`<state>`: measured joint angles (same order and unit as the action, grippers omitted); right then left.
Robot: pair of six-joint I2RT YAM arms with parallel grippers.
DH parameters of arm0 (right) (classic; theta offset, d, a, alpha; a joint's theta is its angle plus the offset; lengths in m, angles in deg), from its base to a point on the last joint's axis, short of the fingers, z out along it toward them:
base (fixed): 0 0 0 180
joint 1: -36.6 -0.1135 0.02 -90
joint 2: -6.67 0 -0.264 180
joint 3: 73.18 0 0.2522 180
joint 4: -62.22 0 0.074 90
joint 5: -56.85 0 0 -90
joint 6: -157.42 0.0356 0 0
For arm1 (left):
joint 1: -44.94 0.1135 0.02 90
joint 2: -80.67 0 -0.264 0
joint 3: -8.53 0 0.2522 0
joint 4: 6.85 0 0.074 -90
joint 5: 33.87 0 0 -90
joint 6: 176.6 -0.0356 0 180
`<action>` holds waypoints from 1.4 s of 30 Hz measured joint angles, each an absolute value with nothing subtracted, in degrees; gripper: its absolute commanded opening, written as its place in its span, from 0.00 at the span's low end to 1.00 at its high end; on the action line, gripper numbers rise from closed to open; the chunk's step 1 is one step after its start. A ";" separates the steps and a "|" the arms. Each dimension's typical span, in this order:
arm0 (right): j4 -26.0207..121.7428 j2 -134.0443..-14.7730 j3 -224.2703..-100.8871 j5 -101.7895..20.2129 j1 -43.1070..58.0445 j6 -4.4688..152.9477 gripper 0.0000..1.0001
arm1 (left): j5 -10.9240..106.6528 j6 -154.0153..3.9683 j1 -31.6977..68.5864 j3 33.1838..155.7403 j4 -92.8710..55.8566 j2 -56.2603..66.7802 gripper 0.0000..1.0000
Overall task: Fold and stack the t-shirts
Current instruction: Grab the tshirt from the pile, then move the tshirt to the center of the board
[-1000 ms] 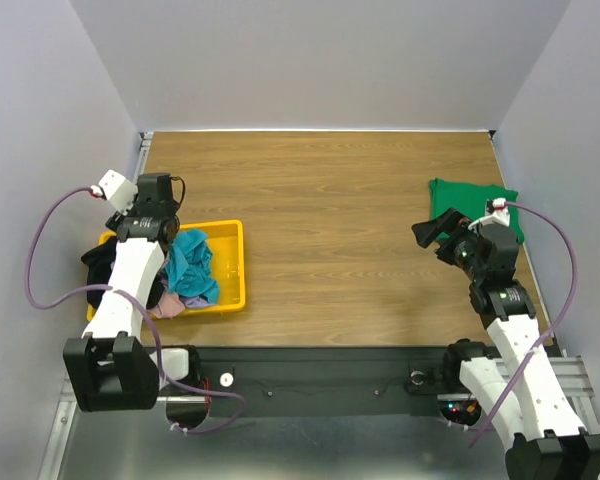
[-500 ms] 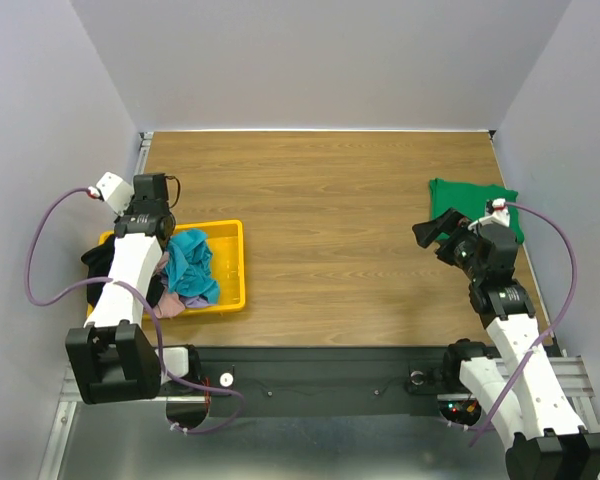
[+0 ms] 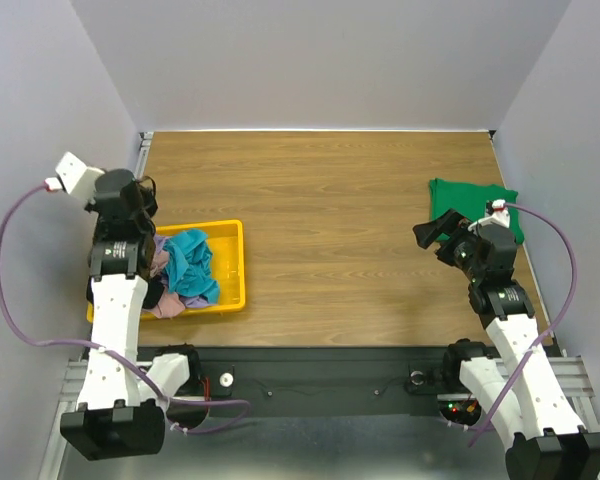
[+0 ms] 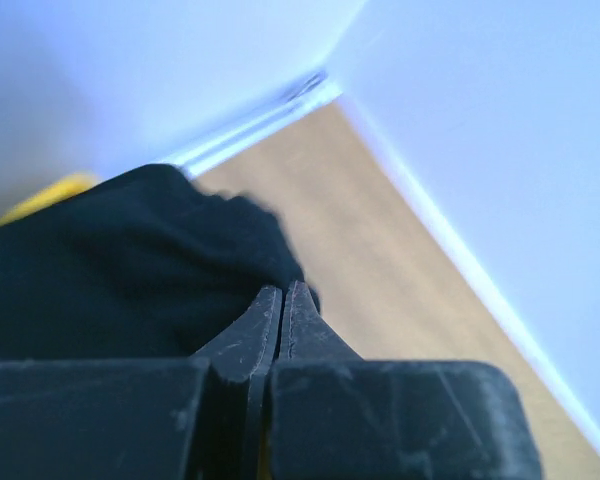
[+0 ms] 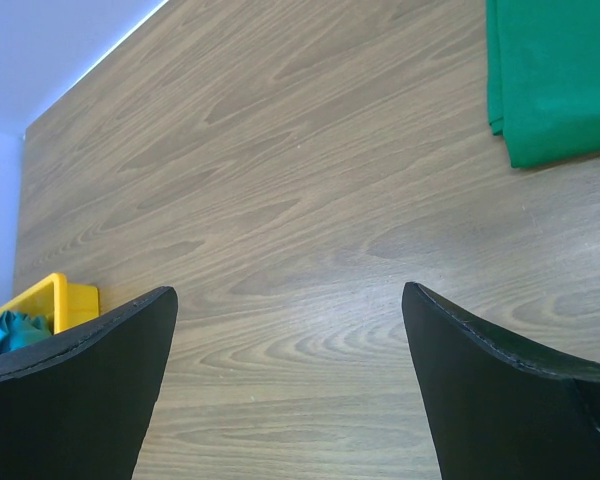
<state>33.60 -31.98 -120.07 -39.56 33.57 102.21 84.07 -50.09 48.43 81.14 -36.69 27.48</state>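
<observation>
Left gripper: jaws pressed together at the left end of the yellow bin, apparently pinching the black tee (view blurred). Cloth is limp and light and will drape, so grip at hem or shoulder. Green tee lies folded well right of the bin. Right gripper: jaws wide, empty.

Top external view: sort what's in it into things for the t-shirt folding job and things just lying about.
For the job: green t-shirt, folded; teal t-shirt; dusty-pink t-shirt; lavender t-shirt; black t-shirt, pinched in the left claw.

Just lying about: yellow plastic bin holding the heap; wooden table.
</observation>
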 measured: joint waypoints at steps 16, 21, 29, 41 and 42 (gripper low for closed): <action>33.63 -32.62 -120.07 -39.26 33.57 102.21 1.00 | 61.56 -61.46 47.97 126.78 -29.19 12.11 0.00; 33.65 -33.32 -120.07 -38.93 33.57 102.19 1.00 | 52.95 -62.72 41.39 138.28 -26.94 3.78 0.00; 33.65 -33.77 -120.07 -37.90 33.57 102.17 1.00 | 47.13 -66.51 24.02 145.82 -25.91 -5.99 0.00; 33.71 -31.46 -120.03 -36.46 33.57 101.71 1.00 | 39.37 -67.10 10.88 145.51 -21.26 -11.41 0.00; 33.76 -31.20 -119.98 -36.35 33.57 101.69 1.00 | 39.37 -67.14 10.22 144.46 -20.29 -11.30 0.00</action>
